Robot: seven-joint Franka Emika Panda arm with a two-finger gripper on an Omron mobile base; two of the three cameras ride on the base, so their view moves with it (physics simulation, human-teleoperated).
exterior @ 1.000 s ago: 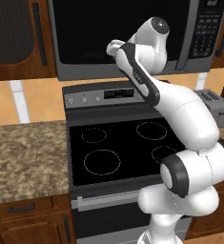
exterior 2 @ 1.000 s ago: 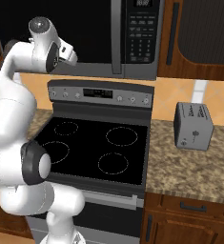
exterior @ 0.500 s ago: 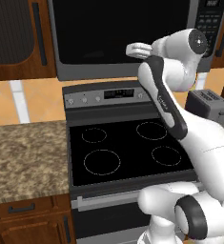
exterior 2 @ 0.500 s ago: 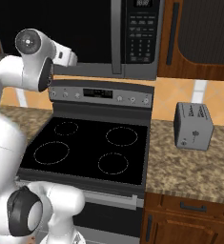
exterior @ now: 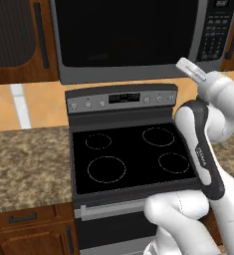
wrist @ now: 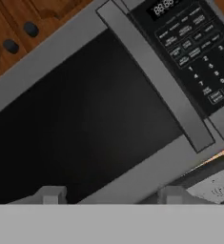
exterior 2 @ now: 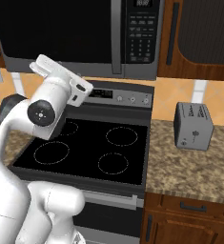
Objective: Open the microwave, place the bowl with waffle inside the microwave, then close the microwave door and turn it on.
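Note:
The microwave [exterior: 128,40] hangs above the stove, wide and steel-grey, its keypad [wrist: 194,43] on the right. The microwave door [wrist: 85,119], dark glass in a grey frame, is shut. Its long grey handle bar [wrist: 156,76] runs slantwise across the hand view. My gripper [wrist: 111,198] faces the door glass from a short way off, to the left of the handle. Its fingers [wrist: 49,195] stand apart with nothing between them. My white hand [exterior 2: 61,76] hovers in front of the microwave, back from the door. The bowl with waffle is out of view.
A black-topped stove [exterior: 133,159] with a control panel [exterior: 121,98] lies under the microwave. Speckled stone counters flank it, and a small grey toaster [exterior 2: 193,126] stands on the right one. Dark wooden cabinets [exterior 2: 199,33] sit beside the microwave.
My arm has drawn back from the microwave door, so the hand now sits farther from it, still facing it. The door stays shut.

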